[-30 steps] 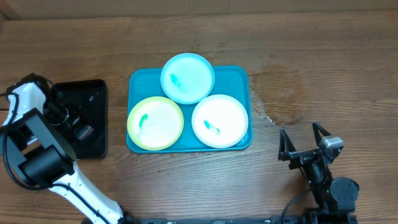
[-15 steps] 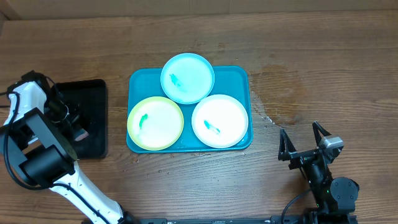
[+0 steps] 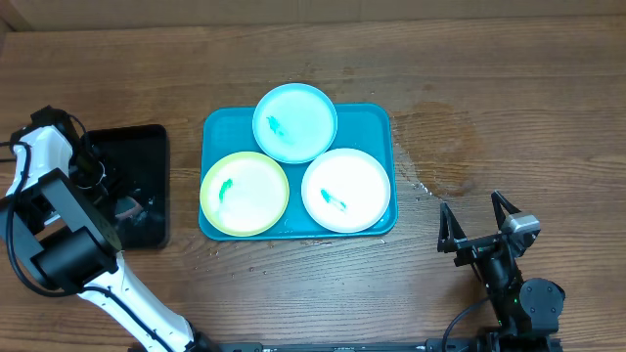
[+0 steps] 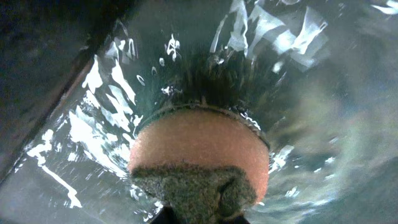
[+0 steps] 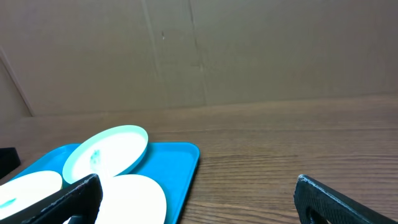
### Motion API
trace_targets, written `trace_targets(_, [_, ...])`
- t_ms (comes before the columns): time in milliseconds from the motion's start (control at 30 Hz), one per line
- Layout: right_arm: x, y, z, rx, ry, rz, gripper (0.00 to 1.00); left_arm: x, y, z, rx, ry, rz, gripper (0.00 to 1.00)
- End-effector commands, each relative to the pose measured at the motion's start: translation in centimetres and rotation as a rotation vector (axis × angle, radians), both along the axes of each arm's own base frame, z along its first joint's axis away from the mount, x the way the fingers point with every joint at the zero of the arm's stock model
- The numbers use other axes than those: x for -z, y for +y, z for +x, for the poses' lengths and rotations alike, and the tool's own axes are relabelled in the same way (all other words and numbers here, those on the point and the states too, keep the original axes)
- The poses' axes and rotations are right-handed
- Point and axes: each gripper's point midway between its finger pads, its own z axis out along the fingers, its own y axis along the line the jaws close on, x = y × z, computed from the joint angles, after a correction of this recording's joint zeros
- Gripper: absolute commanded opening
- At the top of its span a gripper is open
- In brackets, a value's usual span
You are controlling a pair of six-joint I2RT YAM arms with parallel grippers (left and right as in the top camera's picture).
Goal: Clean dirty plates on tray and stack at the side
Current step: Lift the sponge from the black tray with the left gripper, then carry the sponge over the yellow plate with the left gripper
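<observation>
Holding a sponge tight between its jaws, the left gripper has it down in the water of the black tray. The right gripper has its jaws wide apart. The three plates lie on the blue tray — ahead of those open jaws and to their left — well apart from both grippers.

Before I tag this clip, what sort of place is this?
Probably a robot test bench staged for dishwashing, not a real kitchen: a bare wooden table, a cardboard backdrop, a teal tray of smeared plates, and a sponge dipped in a black tray holding water.
</observation>
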Motion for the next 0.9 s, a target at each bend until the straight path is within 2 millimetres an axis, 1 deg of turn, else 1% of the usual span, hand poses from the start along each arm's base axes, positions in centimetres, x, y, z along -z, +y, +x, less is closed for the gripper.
trace_targets(0, [0.2, -0.2, 0.1, 0.012, -0.005, -0.007, 1.0, -1.7, 1.2, 0.8, 0.02, 0.005, 0.028, 0.04])
trace_targets(67, [0.2, -0.2, 0.1, 0.012, -0.005, -0.007, 1.0, -3.6, 1.3, 1.1, 0.023, 0.005, 0.026, 0.04])
trace_targets(133, [0.2, -0.2, 0.1, 0.012, -0.005, -0.007, 1.0, -5.9, 1.4, 1.5, 0.023, -0.003, 0.023, 0.04])
trace_targets(233, [0.2, -0.2, 0.1, 0.012, -0.005, -0.007, 1.0, -10.2, 1.1, 2.6, 0.02, -0.06, -0.002, 0.04])
trace_targets(267, [0.2, -0.2, 0.1, 0.012, -0.005, -0.007, 1.0, -13.0, 0.4, 3.5, 0.019, -0.118, -0.034, 0.04])
trace_targets(300, [0.2, -0.2, 0.1, 0.012, -0.005, -0.007, 1.0, -14.2, 0.0, 3.8, 0.019, -0.147, -0.051, 0.04])
trace_targets(367, [0.2, -0.2, 0.1, 0.012, -0.005, -0.007, 1.0, -16.0, -0.7, 4.2, 0.02, -0.184, -0.079, 0.04])
trace_targets(400, [0.2, -0.2, 0.1, 0.012, -0.005, -0.007, 1.0, -16.3, -1.0, 4.1, 0.017, -0.187, -0.087, 0.04])
trace_targets(467, [0.2, -0.2, 0.1, 0.012, -0.005, -0.007, 1.0, -16.0, -1.3, 3.9, 0.025, -0.163, -0.084, 0.04])
trace_targets(500, [0.2, -0.2, 0.1, 0.012, -0.005, -0.007, 1.0, -15.5, -1.2, 3.7, 0.03, -0.142, -0.073, 0.05])
trace_targets(533, [0.2, -0.2, 0.1, 0.012, -0.005, -0.007, 1.0, -14.3, -1.1, 3.3, 0.042, -0.096, -0.047, 0.04])
trace_targets(567, [0.2, -0.2, 0.1, 0.012, -0.005, -0.007, 1.0, -13.6, -1.1, 3.2, 0.049, -0.073, -0.035, 0.04])
trace_targets(600, [0.2, -0.2, 0.1, 0.012, -0.005, -0.007, 1.0, -12.4, -1.3, 2.9, 0.054, -0.043, -0.026, 0.04])
trace_targets(700, [0.2, -0.2, 0.1, 0.012, -0.005, -0.007, 1.0, -8.7, -1.7, 3.0, 0.075, -0.013, -0.019, 0.04])
trace_targets(733, [0.2, -0.2, 0.1, 0.012, -0.005, -0.007, 1.0, -7.7, -1.9, 2.9, 0.083, -0.005, -0.025, 0.04])
trace_targets(800, [0.2, -0.2, 0.1, 0.012, -0.005, -0.007, 1.0, -7.0, -2.3, 2.3, 0.084, 0.019, -0.04, 0.04])
trace_targets(867, [0.2, -0.2, 0.1, 0.012, -0.005, -0.007, 1.0, -7.6, -2.3, 1.9, 0.079, 0.028, -0.047, 0.04])
